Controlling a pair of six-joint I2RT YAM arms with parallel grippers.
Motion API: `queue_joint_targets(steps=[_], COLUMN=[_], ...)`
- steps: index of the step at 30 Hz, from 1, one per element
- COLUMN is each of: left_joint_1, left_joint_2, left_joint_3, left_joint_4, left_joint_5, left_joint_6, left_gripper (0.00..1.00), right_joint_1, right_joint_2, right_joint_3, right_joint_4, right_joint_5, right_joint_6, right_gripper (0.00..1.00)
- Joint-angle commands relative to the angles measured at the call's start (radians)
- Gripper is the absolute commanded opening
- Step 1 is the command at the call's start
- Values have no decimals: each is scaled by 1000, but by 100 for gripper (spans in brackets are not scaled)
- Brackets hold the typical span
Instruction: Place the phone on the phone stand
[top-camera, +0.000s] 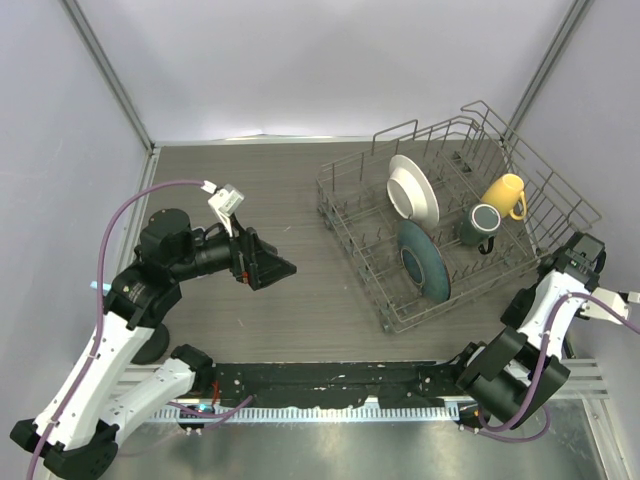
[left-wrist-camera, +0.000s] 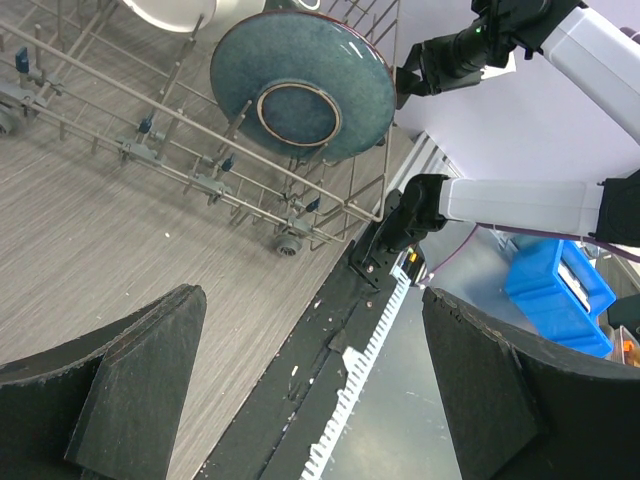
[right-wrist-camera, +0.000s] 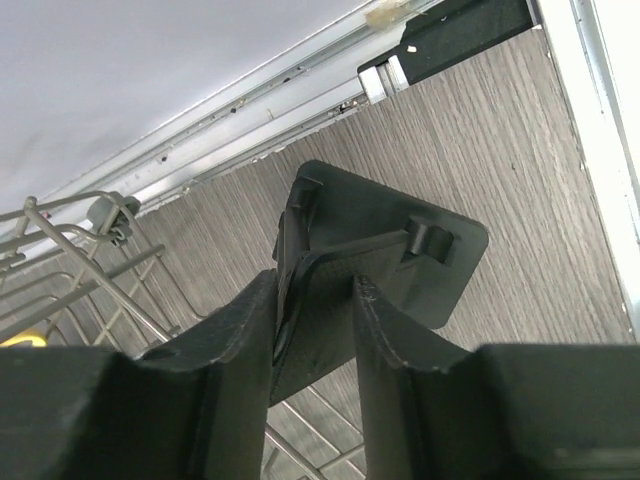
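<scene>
Phone stand (right-wrist-camera: 385, 215), black plate with two small hooks, on wood-grain table (right-wrist-camera: 520, 180) near right edge, beside dish rack (top-camera: 352, 250), right gripper (right-wrist-camera: 315, 300) closing on it, left gripper (top-camera: 278, 266) fingers wide apart, holding nothing

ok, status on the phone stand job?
Left end effector open and empty. Right end effector closing on black phone stand. Phone not in view. Dish rack close alongside.
</scene>
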Motion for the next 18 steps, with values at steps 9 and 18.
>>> queue_joint_targets(steps=[9, 18], left_joint_1=[-2, -9], left_joint_2=[-19, -27], left_joint_3=[28, 14], left_joint_4=[8, 15], left_joint_5=[17, 17], left_joint_6=[18, 16], left_gripper=[94, 94], right_joint_1=[-4, -4], right_joint_2=[-106, -172], right_joint_3=[41, 183], right_joint_4=[-65, -164], right_joint_5=[96, 153], right_joint_6=[27, -64], right_gripper=[0, 0])
